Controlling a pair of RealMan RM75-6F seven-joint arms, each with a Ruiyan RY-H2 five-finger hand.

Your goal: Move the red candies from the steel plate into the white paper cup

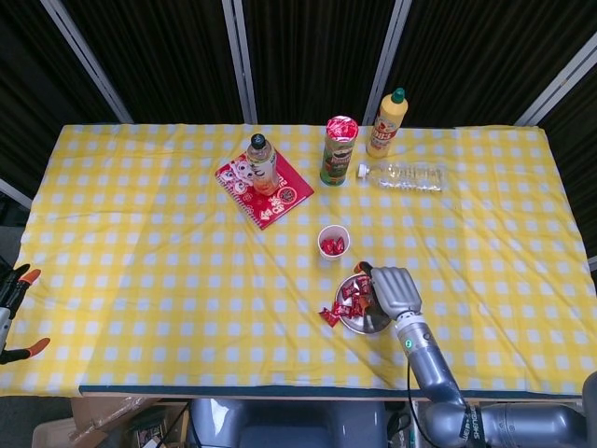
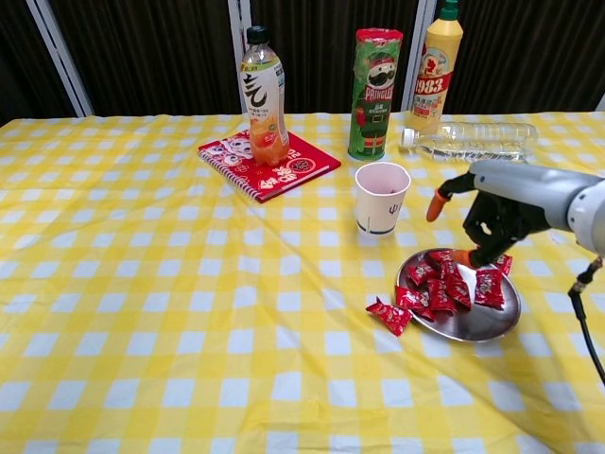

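Observation:
The white paper cup (image 1: 333,242) (image 2: 382,197) stands upright mid-table, and the head view shows red candies inside it. To its right and nearer me lies the steel plate (image 1: 370,326) (image 2: 484,330) holding several red candies (image 1: 353,296) (image 2: 440,284). One more candy (image 1: 329,316) (image 2: 389,316) lies on the cloth just off the plate's left rim. My right hand (image 1: 395,290) (image 2: 502,208) hovers over the plate's far right side with its fingers apart, pointing down at the candies and holding nothing. My left hand (image 1: 13,308) shows only at the table's left edge, fingers spread.
Behind the cup stand a Pringles can (image 2: 376,93) and a yellow bottle (image 2: 436,64), with a clear plastic bottle (image 2: 473,140) lying on its side. An orange drink bottle (image 2: 264,97) stands on a red notebook (image 2: 284,163) at back left.

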